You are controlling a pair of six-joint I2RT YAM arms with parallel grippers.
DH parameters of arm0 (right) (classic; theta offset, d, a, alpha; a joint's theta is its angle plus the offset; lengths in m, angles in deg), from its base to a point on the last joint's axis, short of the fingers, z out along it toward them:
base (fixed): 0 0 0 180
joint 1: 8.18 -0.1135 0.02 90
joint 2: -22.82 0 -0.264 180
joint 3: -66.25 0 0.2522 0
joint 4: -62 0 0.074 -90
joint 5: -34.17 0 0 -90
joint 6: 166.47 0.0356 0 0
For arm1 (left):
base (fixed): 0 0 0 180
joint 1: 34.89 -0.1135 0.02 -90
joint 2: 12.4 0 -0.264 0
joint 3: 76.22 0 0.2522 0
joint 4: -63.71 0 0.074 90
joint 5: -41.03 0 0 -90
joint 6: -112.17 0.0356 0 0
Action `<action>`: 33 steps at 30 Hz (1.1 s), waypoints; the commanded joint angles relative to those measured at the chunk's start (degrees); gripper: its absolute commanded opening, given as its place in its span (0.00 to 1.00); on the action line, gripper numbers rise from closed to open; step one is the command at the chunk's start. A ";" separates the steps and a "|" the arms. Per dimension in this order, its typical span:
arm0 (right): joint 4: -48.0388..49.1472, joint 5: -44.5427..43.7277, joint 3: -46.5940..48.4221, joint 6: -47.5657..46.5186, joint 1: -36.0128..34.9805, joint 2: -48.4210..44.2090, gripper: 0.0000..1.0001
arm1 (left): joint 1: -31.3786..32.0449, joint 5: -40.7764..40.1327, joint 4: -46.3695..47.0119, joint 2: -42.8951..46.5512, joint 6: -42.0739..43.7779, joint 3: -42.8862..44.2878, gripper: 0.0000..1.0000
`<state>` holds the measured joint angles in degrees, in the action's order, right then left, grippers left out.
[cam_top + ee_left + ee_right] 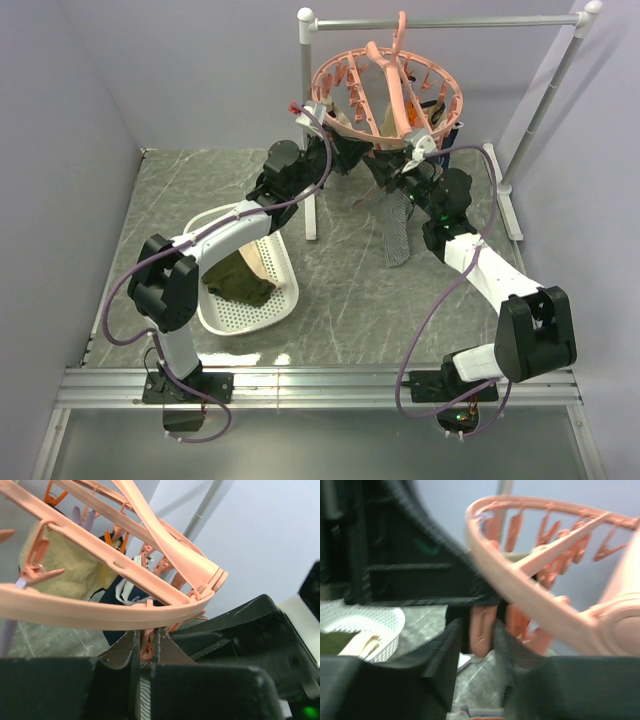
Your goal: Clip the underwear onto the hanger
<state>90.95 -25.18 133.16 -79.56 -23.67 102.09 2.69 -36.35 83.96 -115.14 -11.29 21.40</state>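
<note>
the underwear (pixel 396 238) hangs as a limp striped strip under the near side of the hanger (pixel 392 90), over the far part of the worktop (pixel 340 290) a little right of centre, its lower end drooping toward the marble surface. the top view does not show what carries its upper edge, which is lost behind the two black grippers. it looks like thin cotton: light, soft, prone to fold and slide, not fragile. the waistband is judged the best place to take hold, since the doubled hem gives a peg something firm to bite. the hanger itself hangs by its hook from the grey rail stand (pixel 440 22) along the far edge, so it is likely to swing or tilt when pushed. the left gripper (pixel 146 650) is drawn nearly together with a peg (pixel 146 647) pinched between its fingers under the ring, and a bit of striped cloth shows low in that view. the right gripper (pixel 481 637) has its fingers close on either side of another peg, but the blur leaves it unclear whether they press it. a tan cloth (pixel 65 565) and a dark garment (pixel 117 597) are already on pegs at the ring's far side. toward the near left corner sits a white basket (pixel 285 300) holding an olive-green garment (pixel 235 280).
</note>
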 commanded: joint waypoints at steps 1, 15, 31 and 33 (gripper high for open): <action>-2.20 4.15 0.12 -2.70 -0.25 -2.00 0.42 | -1.20 -2.34 2.90 0.26 0.67 2.37 0.00; -42.13 19.00 12.75 -39.38 1.95 -2.72 0.53 | -0.49 -1.90 -4.93 -0.01 5.24 4.91 0.00; -73.39 10.76 20.51 -79.34 -1.47 3.09 0.57 | 0.30 -2.34 -11.17 -0.62 6.12 8.96 0.00; -72.96 9.08 21.03 -80.83 -2.00 4.23 0.59 | 0.47 -2.43 -11.69 -0.80 5.86 9.22 0.00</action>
<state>20.14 -12.57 150.73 -154.09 -24.59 105.65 2.67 -37.99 71.40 -115.45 -5.98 27.56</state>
